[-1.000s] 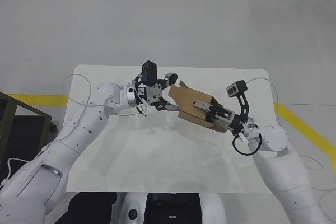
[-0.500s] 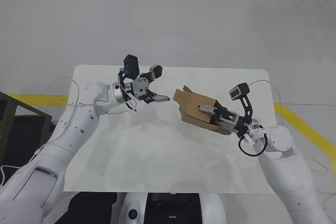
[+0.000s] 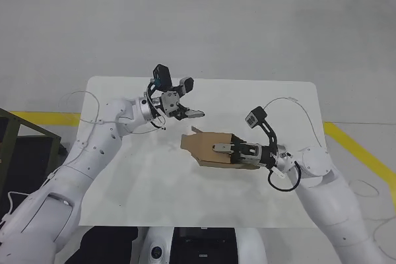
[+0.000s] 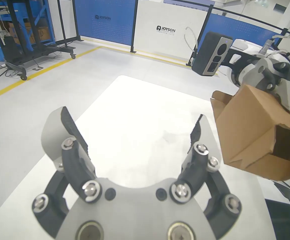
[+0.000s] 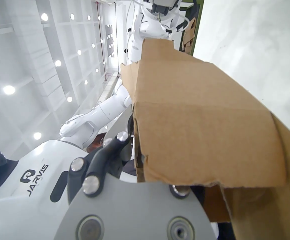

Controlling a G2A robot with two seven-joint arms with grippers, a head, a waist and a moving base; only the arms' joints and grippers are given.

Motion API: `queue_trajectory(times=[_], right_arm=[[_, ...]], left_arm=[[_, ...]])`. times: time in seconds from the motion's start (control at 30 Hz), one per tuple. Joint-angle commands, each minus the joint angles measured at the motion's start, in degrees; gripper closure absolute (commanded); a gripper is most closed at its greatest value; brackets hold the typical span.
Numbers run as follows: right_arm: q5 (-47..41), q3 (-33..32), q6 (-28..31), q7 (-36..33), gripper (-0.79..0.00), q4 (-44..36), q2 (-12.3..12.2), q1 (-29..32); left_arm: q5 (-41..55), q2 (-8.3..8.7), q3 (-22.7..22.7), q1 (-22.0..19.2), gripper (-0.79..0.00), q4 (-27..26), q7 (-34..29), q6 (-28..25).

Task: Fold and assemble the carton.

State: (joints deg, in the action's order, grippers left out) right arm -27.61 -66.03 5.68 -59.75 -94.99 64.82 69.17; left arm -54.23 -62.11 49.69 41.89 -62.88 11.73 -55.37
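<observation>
Carton (image 3: 214,148) shifted nearer and leftward, now over the middle of the surface (image 3: 138,191), with my right hand (image 3: 228,148) clenched on one wall. Left hand (image 4: 132,126) drawn back to the far side, released, apart from it. Body opened into a tube, end flaps unclosed; I judge assembly roughly half done.

Grip of right end effector (image 3: 223,147) hidden by carton (image 5: 204,126); carton's edge cropped.

logos (image 4: 103,17) on blue panel (image 4: 110,3) and white panel (image 4: 174,47)
</observation>
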Motion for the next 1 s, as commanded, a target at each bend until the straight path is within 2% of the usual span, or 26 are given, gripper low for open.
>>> queue_trajectory(times=[0.0,0.17,0.7,0.97], right_arm=[[-0.2,-0.2,0.4,1.0,0.000,0.3,0.0,-0.1],[-1.2,-1.2,1.3,2.6,0.000,1.0,0.0,0.2],[-2.0,-2.1,2.5,5.8,0.000,2.1,0.0,0.0],[-1.5,-1.6,2.2,5.9,0.000,1.4,0.1,-0.1]], left_arm=[[0.1,-0.17,-0.1,-0.1,-0.785,0.3,-0.1,-1.1],[0.1,-0.37,-0.1,-0.1,-0.785,1.1,-0.7,-2.6],[0.3,0.70,-1.0,1.2,-0.785,-4.4,-0.4,-2.6],[1.2,0.83,-2.9,0.6,-0.785,-5.2,-1.3,-2.6]])
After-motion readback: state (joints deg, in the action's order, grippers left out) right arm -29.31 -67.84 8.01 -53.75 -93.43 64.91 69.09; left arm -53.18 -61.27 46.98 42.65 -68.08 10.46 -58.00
